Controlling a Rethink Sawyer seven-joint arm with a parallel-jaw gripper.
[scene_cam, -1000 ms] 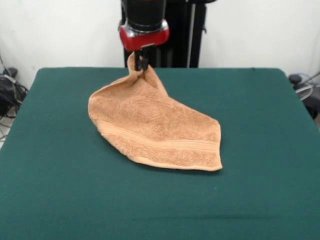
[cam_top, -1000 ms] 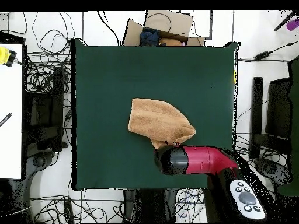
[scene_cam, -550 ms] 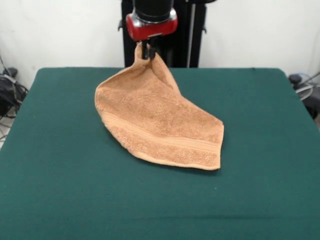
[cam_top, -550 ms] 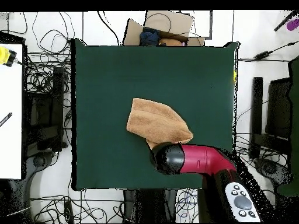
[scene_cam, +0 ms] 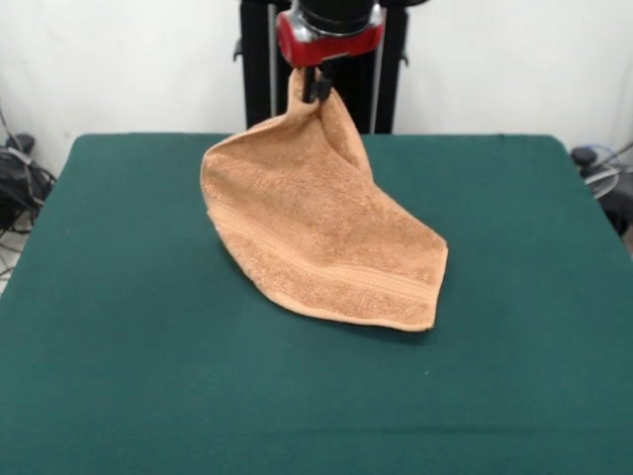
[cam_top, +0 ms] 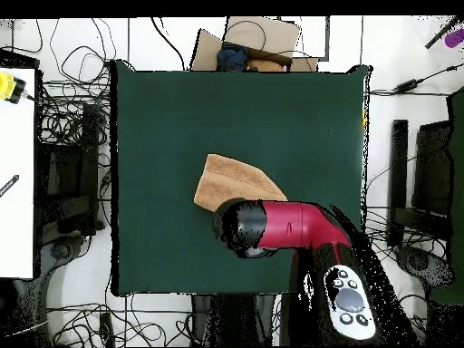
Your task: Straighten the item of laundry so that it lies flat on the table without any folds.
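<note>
The item of laundry (scene_cam: 321, 233) is an orange-tan terry towel with a woven border band. One corner is pinched high in my gripper (scene_cam: 315, 87), which is shut on it. The cloth hangs from there as a slanted sheet, and its lower border edge rests on the dark green table (scene_cam: 119, 376). In the overhead view the red and black arm (cam_top: 272, 227) covers much of the towel (cam_top: 222, 179), and the gripper itself is hidden beneath it.
Cables, black boxes and monitors ring the table (cam_top: 163, 109) on the floor. A cardboard box (cam_top: 258, 41) sits past its far edge. A white bench (cam_top: 16, 172) stands at the left.
My gripper has risen and shifted right in the front view, lifting the held corner higher. More of the towel is raised above the table, and its resting edge has slid slightly.
</note>
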